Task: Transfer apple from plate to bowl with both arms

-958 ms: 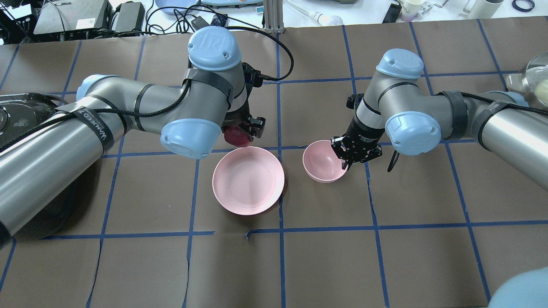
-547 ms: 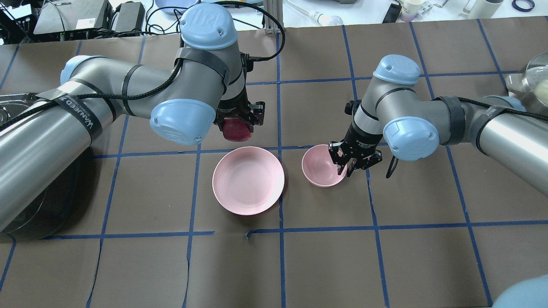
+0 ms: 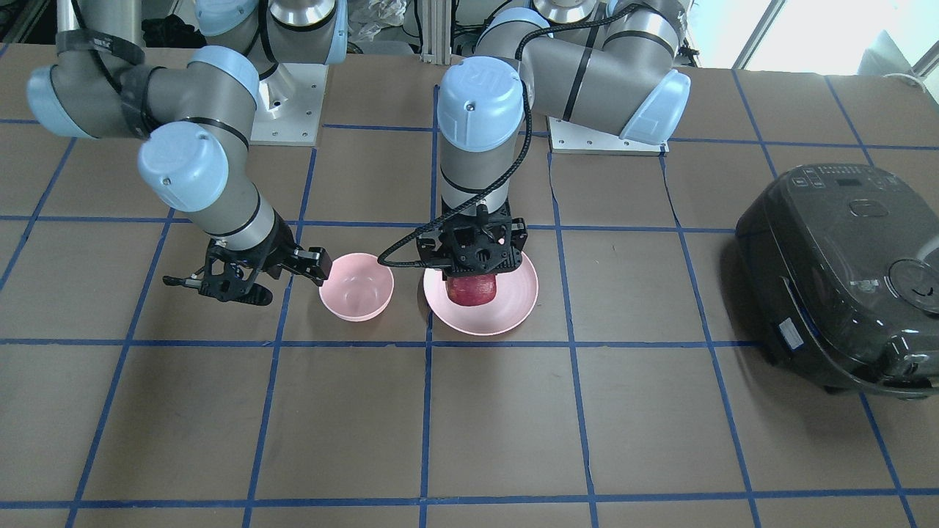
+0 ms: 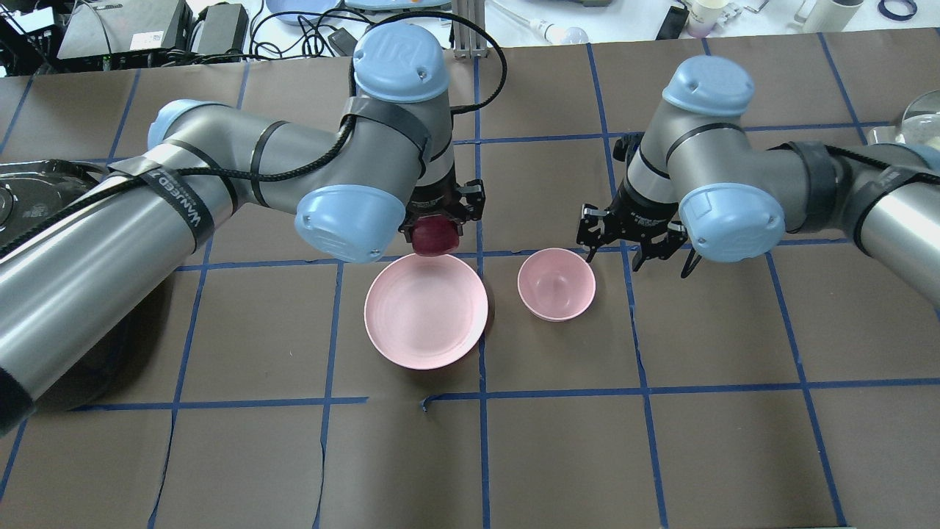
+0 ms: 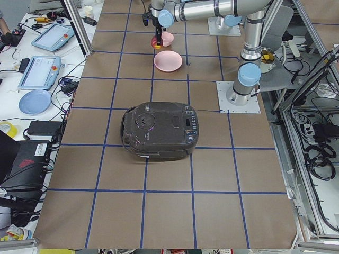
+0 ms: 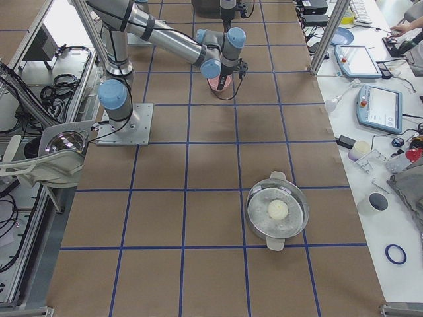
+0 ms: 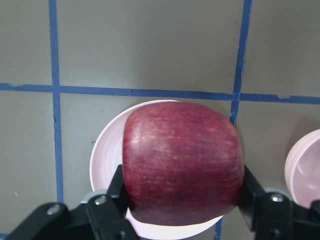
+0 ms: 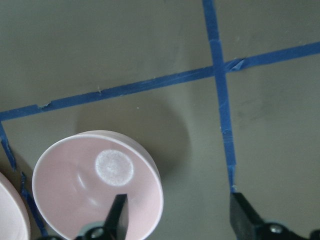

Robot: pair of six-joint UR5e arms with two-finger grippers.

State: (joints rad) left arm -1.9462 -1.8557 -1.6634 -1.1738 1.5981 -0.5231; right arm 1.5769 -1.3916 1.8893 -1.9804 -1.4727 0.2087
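Since half a second ago the left gripper [image 4: 437, 234] has carried the apple [image 7: 182, 160] sideways toward the bowl. In the overhead view the apple now hangs over the plate's 12 o'clock rim. In the same interval the right gripper [image 4: 615, 253] has drawn back from the bowl's rim, where its fingers sat, to the bowl's 1 o'clock.

The left gripper's fingers are clamped on the dark red apple from two opposite sides. The left wrist view shows the apple held in the air, with the pink plate [image 4: 426, 323] below and behind it.

The small pink bowl [image 4: 556, 288] has nothing in it and stands on the table at the plate's 3 o'clock, just beside it with a narrow gap between them.

The right gripper's fingers are spread apart and grip nothing. In its wrist view one fingertip overlaps the bowl's near rim and the other hangs over bare brown table [image 4: 558, 441] next to a blue tape line.

A dark rice cooker [image 3: 843, 271] sits well apart from the dishes, on the robot's left side.
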